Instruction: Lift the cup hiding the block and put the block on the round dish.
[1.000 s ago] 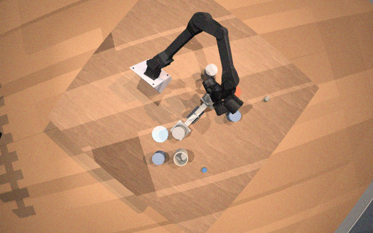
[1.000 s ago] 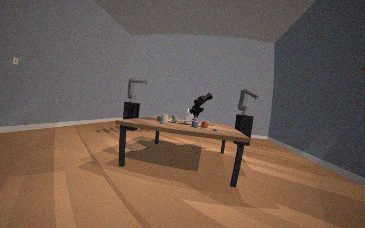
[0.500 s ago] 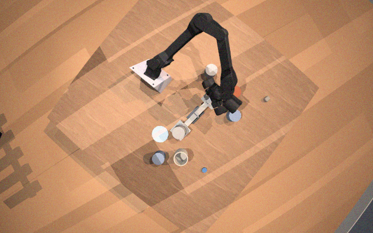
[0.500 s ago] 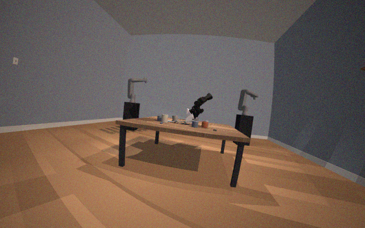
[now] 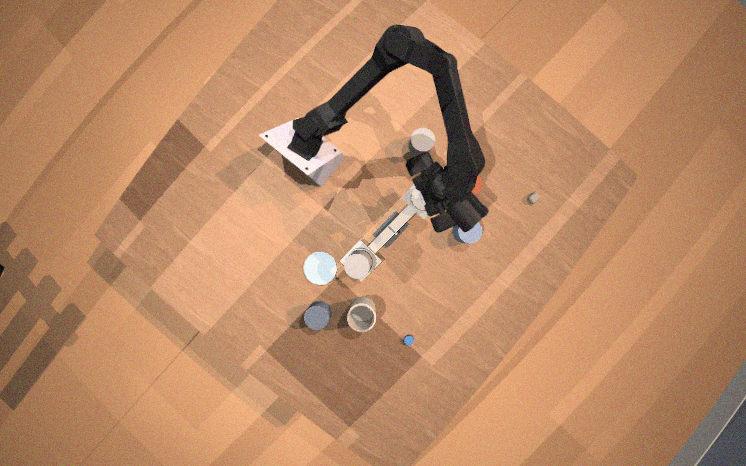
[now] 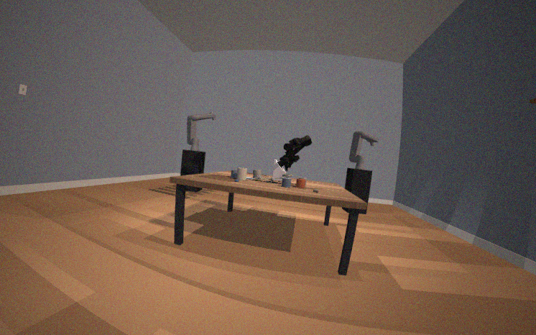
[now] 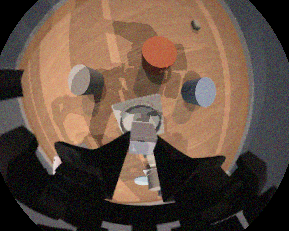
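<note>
My gripper (image 7: 142,135) is shut on the grey block (image 7: 143,131) at the far end of the balance (image 5: 401,224) (image 7: 153,102). The end plate's dark ring shows behind the block in the wrist view; I cannot tell whether the block is clear of the plate. One grey cup (image 5: 358,264) (image 7: 153,180) stands on the other end of the balance. A similar pale cup (image 5: 422,140) (image 7: 80,80) stands on the table, off the balance. The round pale-blue dish (image 5: 319,268) (image 7: 141,181) lies beside the cup-bearing end, with nothing on it.
An orange cylinder (image 5: 477,184) (image 7: 159,52) and a blue one (image 5: 469,233) (image 7: 205,92) stand near my gripper. Beyond the balance are a blue-grey cylinder (image 5: 317,316), an open beige cup (image 5: 361,317) and a small blue disc (image 5: 408,340). A small grey piece (image 5: 533,197) (image 7: 195,25) lies apart.
</note>
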